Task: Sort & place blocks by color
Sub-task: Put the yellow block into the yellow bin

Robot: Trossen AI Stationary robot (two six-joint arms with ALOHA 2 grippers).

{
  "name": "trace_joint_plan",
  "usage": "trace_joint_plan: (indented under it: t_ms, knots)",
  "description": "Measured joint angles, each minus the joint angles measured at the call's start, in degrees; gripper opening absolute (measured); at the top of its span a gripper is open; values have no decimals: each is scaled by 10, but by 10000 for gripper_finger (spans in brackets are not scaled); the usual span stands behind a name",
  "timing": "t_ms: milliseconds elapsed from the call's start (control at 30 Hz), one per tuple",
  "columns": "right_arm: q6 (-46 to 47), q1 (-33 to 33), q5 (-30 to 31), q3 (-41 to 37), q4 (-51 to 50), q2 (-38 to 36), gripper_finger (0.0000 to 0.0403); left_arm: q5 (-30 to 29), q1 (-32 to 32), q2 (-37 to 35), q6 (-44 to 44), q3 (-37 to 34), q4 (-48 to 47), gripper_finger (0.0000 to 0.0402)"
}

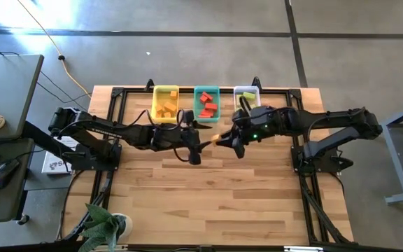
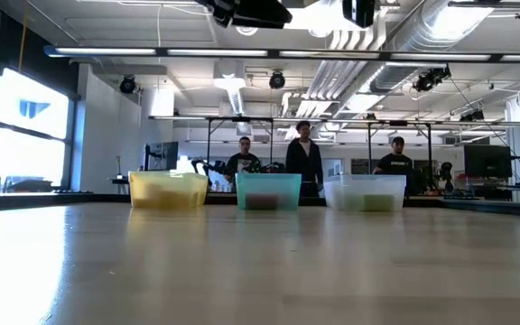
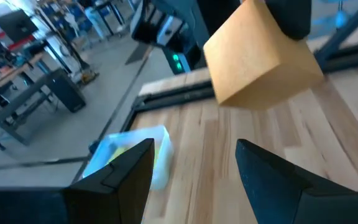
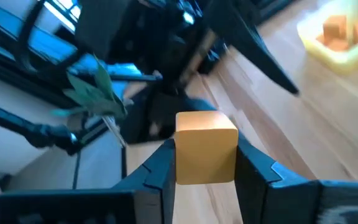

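While the right gripper [image 4: 205, 163] has its fingers clamped on an orange block [image 4: 206, 148] above the counter [image 1: 215, 196], the left gripper [image 3: 194, 165] faces it, fingers spread wide and empty.

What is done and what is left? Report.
Done: blocks already lie in the yellow bin, teal bin and clear bin. In hand: the right gripper holds an orange block, facing the open left gripper. Left: that block goes into the yellow bin.
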Motion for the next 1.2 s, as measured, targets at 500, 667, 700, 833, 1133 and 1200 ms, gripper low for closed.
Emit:
trace_joint_plan:
  t_ms: [500, 667, 700, 833, 1133, 1200]
  knots:
    - [71, -4, 49, 0, 53, 0, 95, -13, -11, 0, 53, 0, 97, 214]
    - [91, -8, 65, 0, 54, 0, 95, -17, -18, 0, 80, 0, 111, 214]
    - [91, -8, 66, 0, 54, 0, 95, -19, -19, 0, 84, 0, 110, 214]
    - [106, -8, 74, 0, 54, 0, 95, -19, -19, 0, 86, 0, 112, 214]
    - [107, -8, 79, 0, 55, 0, 95, -19, -18, 0, 121, 0, 134, 187]
    - [111, -8, 80, 0, 54, 0, 95, -19, -18, 0, 136, 0, 132, 169]
